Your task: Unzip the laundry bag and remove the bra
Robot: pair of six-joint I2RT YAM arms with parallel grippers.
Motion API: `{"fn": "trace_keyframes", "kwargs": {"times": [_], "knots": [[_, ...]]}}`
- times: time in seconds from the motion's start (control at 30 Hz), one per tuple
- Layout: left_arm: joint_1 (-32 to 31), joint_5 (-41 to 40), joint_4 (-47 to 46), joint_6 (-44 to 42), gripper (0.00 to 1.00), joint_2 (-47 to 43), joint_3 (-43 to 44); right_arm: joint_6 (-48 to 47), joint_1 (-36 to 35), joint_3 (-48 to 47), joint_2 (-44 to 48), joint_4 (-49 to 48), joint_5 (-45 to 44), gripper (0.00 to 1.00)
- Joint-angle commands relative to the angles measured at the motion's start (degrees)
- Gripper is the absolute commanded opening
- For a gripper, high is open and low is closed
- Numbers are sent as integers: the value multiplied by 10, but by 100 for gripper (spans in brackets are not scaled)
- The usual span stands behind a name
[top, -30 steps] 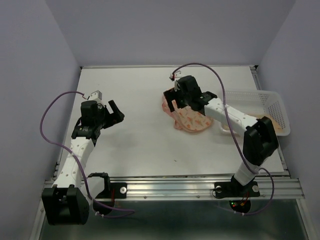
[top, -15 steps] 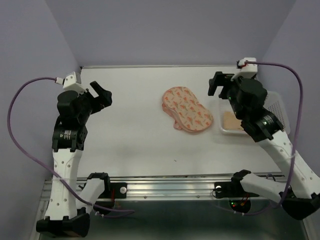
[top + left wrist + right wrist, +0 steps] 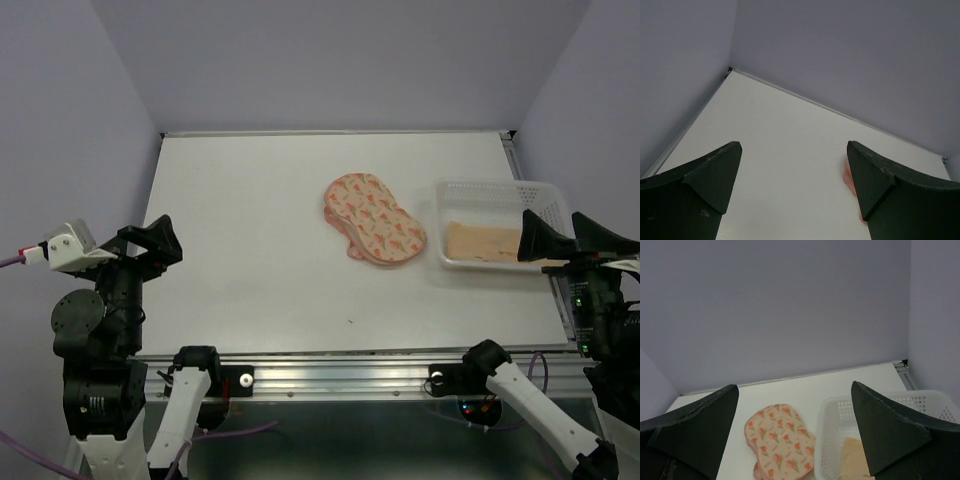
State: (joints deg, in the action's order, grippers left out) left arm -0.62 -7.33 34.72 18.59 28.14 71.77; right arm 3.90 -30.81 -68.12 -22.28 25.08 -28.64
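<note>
Well, standing at the near edge you see both arms raised high at the corners, each well apart from anything on the surface (image 3: 260,250). The left pincer (image 3: 150,240) has its jaws spread wide with nothing between them, and it looks out over bare white surface. The right pincer (image 3: 555,235) is just as wide and just as empty.

Just ahead of the right pincer and below it sits a clear mesh basket (image 3: 480,185). The bra (image 3: 482,241) lies flat on the basket's floor, a plain tan piece filling the near part of it; nothing else shows in there.

Ahead of the right pincer and off to its left, near the basket but not touching it, lies the laundry bag (image 3: 373,220). It is flat on the surface, peach-pink with small orange and green marks. A second pink layer peeks out along its near edge. Whether its zip stands open I cannot tell. From the left pincer the bag is far ahead and to the right, only a sliver showing past one finger.

Beyond everything stand the plain lilac walls (image 3: 330,60).
</note>
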Motion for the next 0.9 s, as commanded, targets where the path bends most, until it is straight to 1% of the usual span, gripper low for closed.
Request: {"fn": "trace_keyframes", "kwargs": {"times": [0.0, 0.13, 0.3, 0.43, 0.53, 0.87], "knots": [[2, -29, 22, -28, 99, -33, 14, -26, -3, 23, 32, 65, 23, 100], [2, -23, 32, -22, 99, -82, -4, -31, -3, 35, 81, 80, 25, 100], [2, -31, 43, -20, 99, -110, -40, -32, -3, 49, 130, 82, 11, 100], [2, -23, 42, -5, 99, -124, -77, -32, -3, 58, 147, 87, 25, 100], [2, -15, 40, 2, 99, -131, -88, -31, -3, 62, 151, 96, 23, 100], [2, -18, 39, 3, 99, -132, -89, -28, -3, 78, 144, 99, 26, 100]]}}
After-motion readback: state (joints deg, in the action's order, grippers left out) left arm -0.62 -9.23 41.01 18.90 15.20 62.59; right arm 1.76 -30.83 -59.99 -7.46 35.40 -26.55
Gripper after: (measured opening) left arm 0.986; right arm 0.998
